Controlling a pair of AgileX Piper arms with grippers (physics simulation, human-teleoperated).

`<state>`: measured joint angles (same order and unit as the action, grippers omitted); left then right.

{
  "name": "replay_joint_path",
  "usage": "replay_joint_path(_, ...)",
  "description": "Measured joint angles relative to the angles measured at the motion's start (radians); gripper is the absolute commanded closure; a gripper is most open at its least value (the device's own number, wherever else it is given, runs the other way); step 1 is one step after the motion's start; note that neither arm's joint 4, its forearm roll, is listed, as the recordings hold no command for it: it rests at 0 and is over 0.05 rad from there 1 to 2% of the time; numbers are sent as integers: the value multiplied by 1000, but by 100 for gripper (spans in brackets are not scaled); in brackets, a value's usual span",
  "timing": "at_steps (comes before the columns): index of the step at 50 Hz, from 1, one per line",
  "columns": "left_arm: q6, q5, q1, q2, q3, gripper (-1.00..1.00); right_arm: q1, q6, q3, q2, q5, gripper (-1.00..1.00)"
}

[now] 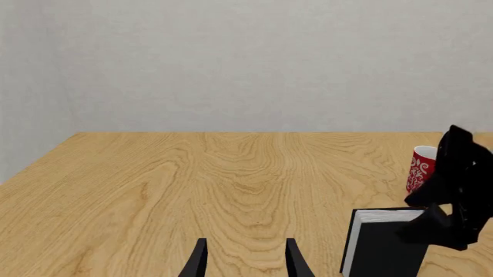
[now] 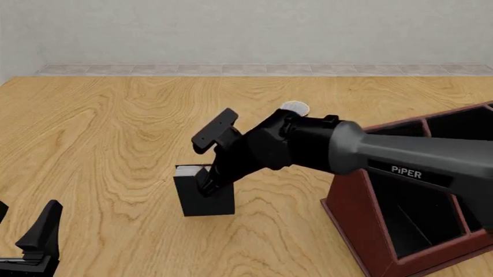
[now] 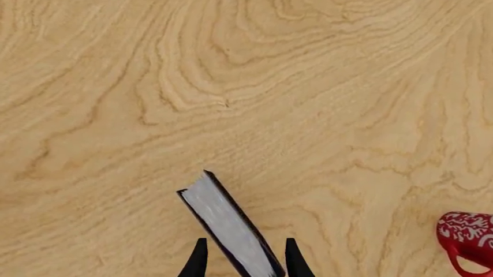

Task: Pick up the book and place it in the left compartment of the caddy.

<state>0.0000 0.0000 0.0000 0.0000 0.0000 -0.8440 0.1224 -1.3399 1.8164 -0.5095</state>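
The black book (image 2: 205, 199) stands upright on the table, white page edges (image 3: 227, 228) facing up. My right gripper (image 2: 206, 180) is lowered over its top. In the right wrist view this gripper (image 3: 245, 262) is open, one finger on each side of the book, with gaps showing. The left wrist view shows the book (image 1: 383, 245) with the right arm's black wrist against it. My left gripper (image 1: 245, 259) is open and holds nothing, low at the near left (image 2: 27, 231). The reddish-brown caddy (image 2: 350, 216) sits at the right, its long left compartment (image 2: 404, 219) black inside.
A red patterned cup (image 1: 421, 167) stands beyond the book, also at the edge of the right wrist view (image 3: 466, 234). In the front view the right arm (image 2: 400, 156) spans above the caddy and hides most of the cup. A grey wall backs the table.
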Motion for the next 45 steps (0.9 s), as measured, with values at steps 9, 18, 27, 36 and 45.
replay_joint_path(9,0,0,0,0,0,-100,-1,-1,6,12,13,-100)
replay_joint_path(18,0,0,0,0,0,-100,-4,-7,12,26,29,-100)
replay_joint_path(27,0,0,0,0,0,-100,-12,-13,18,32,43,100)
replay_joint_path(36,0,0,0,0,0,-100,-26,-19,45,8,57,100)
replay_joint_path(45,0,0,0,0,0,-100,-42,-33,87,-56,65,100)
